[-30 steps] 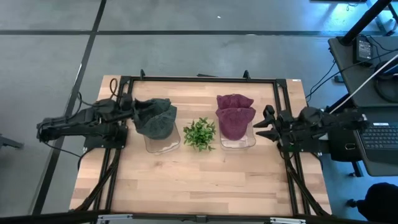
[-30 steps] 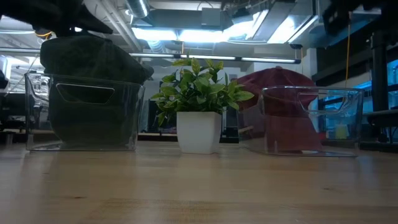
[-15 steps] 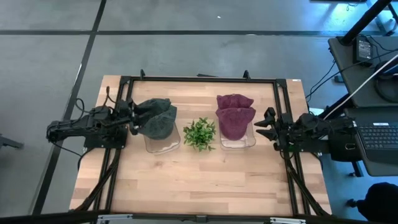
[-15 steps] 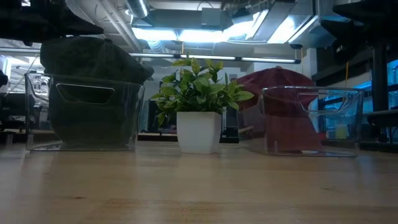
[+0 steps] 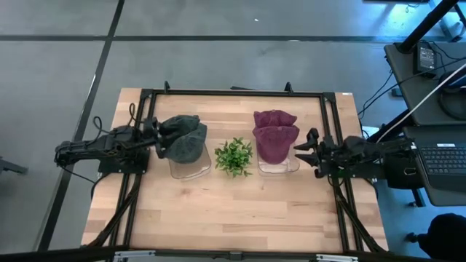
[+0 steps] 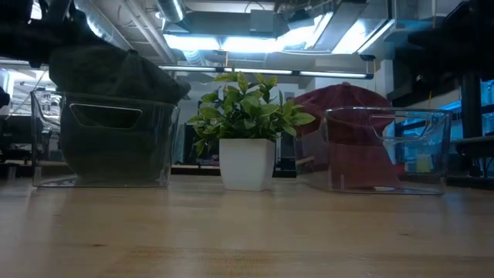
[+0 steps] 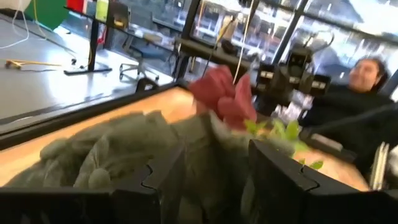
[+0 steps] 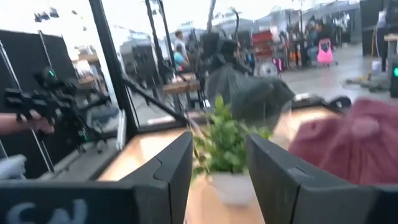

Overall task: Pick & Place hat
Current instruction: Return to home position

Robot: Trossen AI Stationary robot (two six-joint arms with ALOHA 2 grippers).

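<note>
A grey-green hat (image 5: 186, 142) (image 6: 108, 73) is heaped in the clear left bin (image 5: 191, 171) and bulges over its rim. One maroon hat lies in the clear right bin (image 5: 280, 169) and bulges over its back. My left gripper (image 5: 154, 136) (image 7: 217, 180) is open and level at the grey hat's (image 7: 124, 149) left side; I cannot tell whether it touches the hat. My right gripper (image 5: 304, 149) (image 8: 219, 180) is open, just right of the right bin, pointing toward the table's left.
A small green plant in a white pot (image 5: 234, 156) (image 6: 247, 162) stands between the two bins. The near half of the wooden table (image 5: 233, 211) is bare. A black frame (image 5: 233, 92) runs around the table. A person (image 7: 367, 74) sits beyond the table's right side.
My left gripper has come down a little at the grey hat's left side. My right gripper has edged toward the right bin.
</note>
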